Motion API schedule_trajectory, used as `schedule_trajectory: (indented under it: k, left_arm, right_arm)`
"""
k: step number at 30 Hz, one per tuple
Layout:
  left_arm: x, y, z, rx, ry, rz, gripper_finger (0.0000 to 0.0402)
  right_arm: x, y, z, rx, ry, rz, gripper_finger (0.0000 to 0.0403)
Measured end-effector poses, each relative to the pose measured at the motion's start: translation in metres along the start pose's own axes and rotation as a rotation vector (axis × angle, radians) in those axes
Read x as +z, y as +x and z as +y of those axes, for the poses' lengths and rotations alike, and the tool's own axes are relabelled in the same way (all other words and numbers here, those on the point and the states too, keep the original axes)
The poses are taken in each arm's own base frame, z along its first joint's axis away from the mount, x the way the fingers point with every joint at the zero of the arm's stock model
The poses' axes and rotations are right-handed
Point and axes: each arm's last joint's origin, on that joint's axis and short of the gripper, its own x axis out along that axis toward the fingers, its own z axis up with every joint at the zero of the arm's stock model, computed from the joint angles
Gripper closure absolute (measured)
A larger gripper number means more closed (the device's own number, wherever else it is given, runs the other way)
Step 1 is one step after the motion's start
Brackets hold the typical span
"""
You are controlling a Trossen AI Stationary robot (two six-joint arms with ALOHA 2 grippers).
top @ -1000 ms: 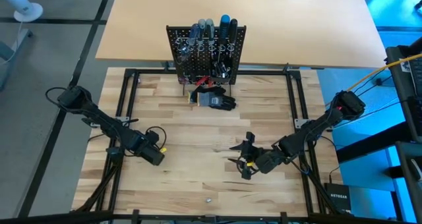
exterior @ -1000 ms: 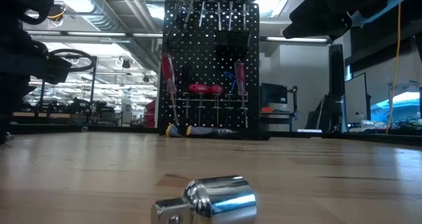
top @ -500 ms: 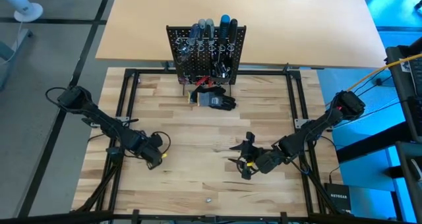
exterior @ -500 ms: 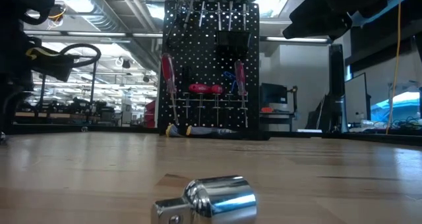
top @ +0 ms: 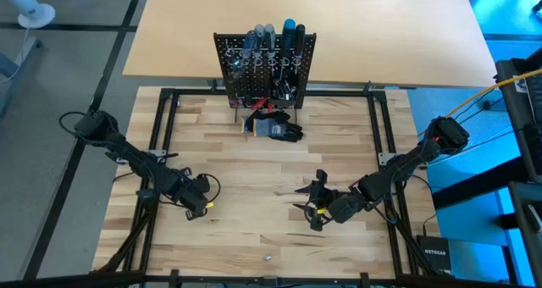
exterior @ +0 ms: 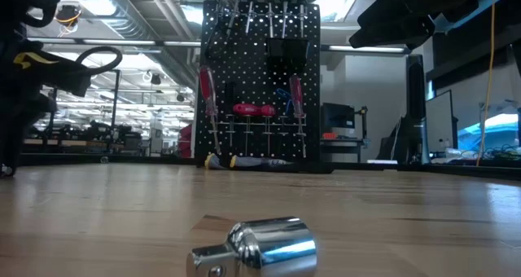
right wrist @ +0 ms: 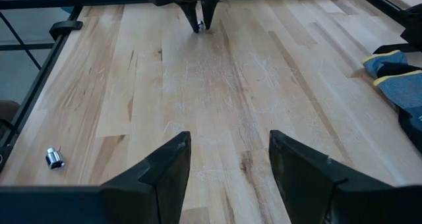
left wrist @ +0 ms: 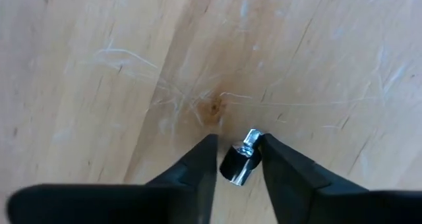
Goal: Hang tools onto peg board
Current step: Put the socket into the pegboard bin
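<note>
1. Left claw (left wrist: 236, 159) is pointing down at the pale wooden desk (top: 254, 178), left of centre, with its two dark fingers (left wrist: 198, 165) bracketing a small shiny silver metal piece (left wrist: 239, 163). Jaws look close on both sides; whether they are already pinching it I cannot tell.
2. Judgement: the grip wants to be centred on the dark body, not the thin bright stub, before lifting.
3. A second small silver metal piece (exterior: 260, 246) is lying on the desk's near edge, well apart.
4. The upright black perforated peg board (top: 264, 68) is standing at the far edge, screwdrivers in its holders.
5. A dark glove-like bundle (top: 278, 129) is lying just before the board, possibly crowding the approach.
6. Right claw (right wrist: 227, 159) is waiting right of centre, fingers spread, holding nothing.
</note>
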Motion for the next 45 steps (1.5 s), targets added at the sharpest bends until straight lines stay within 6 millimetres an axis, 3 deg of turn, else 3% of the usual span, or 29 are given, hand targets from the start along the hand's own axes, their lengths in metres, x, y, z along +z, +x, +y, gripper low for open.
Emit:
schedule_trajectory:
  k: [7, 13, 17, 22, 32, 38, 45]
  left_arm:
    - [0.001, 0.000, -0.001, -0.018, -0.006, -0.013, 0.0356]
    - [0.004, -0.002, -0.003, -0.013, -0.004, -0.030, 0.0356]
    - [0.013, -0.015, -0.008, 0.018, -0.008, -0.084, 0.0351]
    - [0.040, -0.045, -0.014, 0.019, 0.003, -0.273, 0.0357]
    - [0.126, -0.110, -0.005, 0.105, -0.040, -0.836, 0.0354]
    - [0.173, -0.141, 0.021, 0.152, -0.114, -1.185, 0.0346]
    - [0.201, -0.150, 0.064, 0.268, -0.186, -1.324, 0.0348]
  right_arm:
    - [0.000, 0.000, 0.000, 0.000, 0.000, 0.000, 0.0200]
    - [0.000, 0.000, 0.000, 0.000, 0.000, 0.000, 0.0200]
    - [0.000, 0.000, 0.000, 0.000, 0.000, 0.001, 0.0200]
    - [0.000, 0.000, 0.000, -0.001, -0.006, 0.000, 0.0200]
    - [0.000, 0.000, 0.000, 0.006, -0.006, 0.002, 0.0200]
    - [0.000, 0.000, 0.000, 0.011, -0.006, 0.005, 0.0200]
    - [0.000, 0.000, 0.001, 0.024, -0.018, 0.010, 0.0200]
